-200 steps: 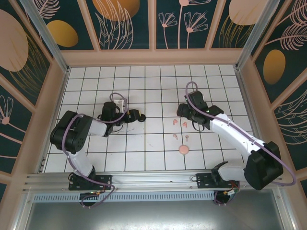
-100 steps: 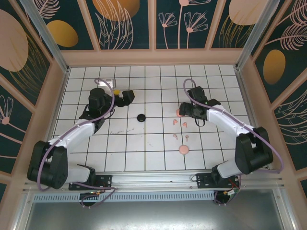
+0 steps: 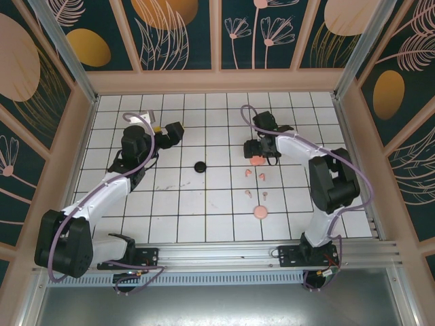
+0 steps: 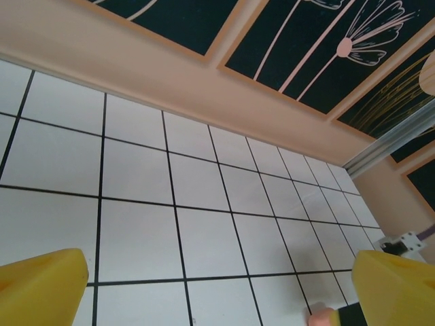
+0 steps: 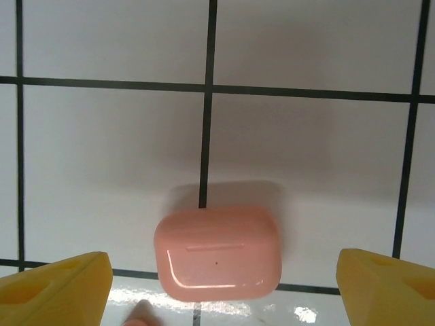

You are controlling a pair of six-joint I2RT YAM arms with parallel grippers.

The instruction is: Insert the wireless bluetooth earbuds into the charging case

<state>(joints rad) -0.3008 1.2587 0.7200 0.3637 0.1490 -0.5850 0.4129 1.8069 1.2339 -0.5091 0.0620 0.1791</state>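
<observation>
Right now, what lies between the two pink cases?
Four pale pink earbuds lie loose on the tiles between the far pink case and the near pink case; the top view shows this.

Glossy smooth pink plastic case [image 5: 217,252], shiny white tiled floor [image 5: 306,170]

You are looking at open tile running along the far wall [image 3: 217,81] and the near rows, while a black case [image 3: 199,166] is sitting mid-floor, pink earbuds [image 3: 246,173] and a round pink case [image 3: 259,212] are cluttering right-centre, and the pink case [image 5: 217,252] is lying clear between the right gripper's [image 5: 221,288] spread fingers.
</observation>
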